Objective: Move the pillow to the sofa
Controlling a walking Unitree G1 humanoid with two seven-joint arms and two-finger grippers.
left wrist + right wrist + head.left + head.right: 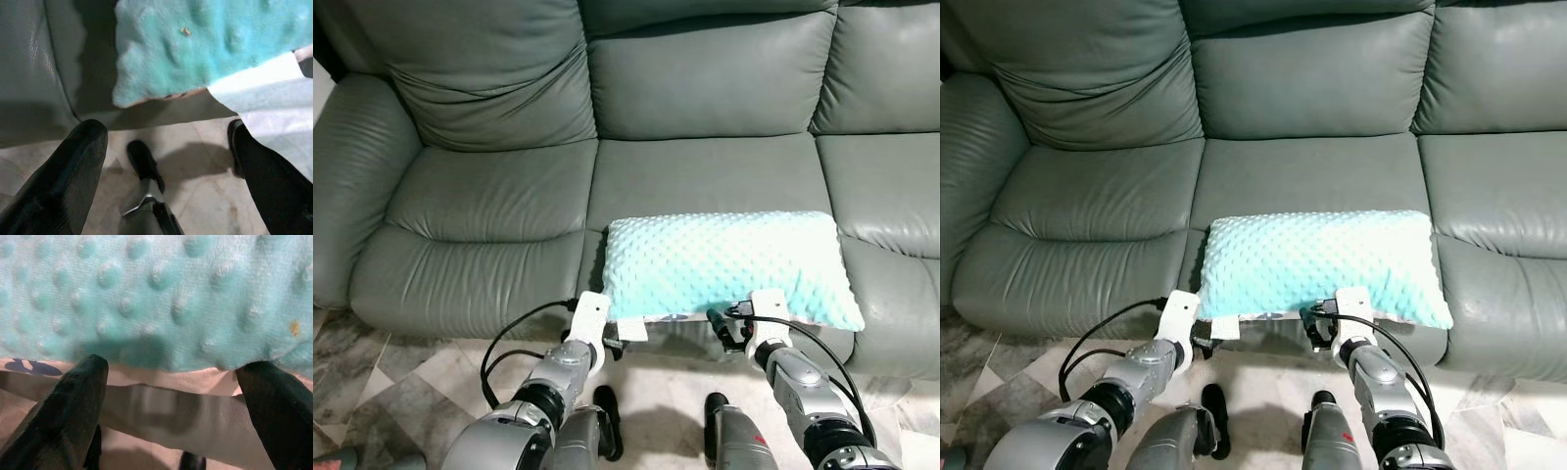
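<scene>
Grey-green leather three-seat sofa (489,196) across the whole scene, armrest at far left. Just below the seat's front edge, left gripper (166,142), two black fingers spread wide, nothing between them, close by the near left corner of the mint-green dimpled plush pillow (724,264). Pillow flat on the middle seat cushion, near edge slightly overhanging the front. Further right, right gripper (171,382), fingers likewise spread and empty, just before the pillow's front edge. Pillow apparently delivered; seemingly only pulling both arms clear left to do.
</scene>
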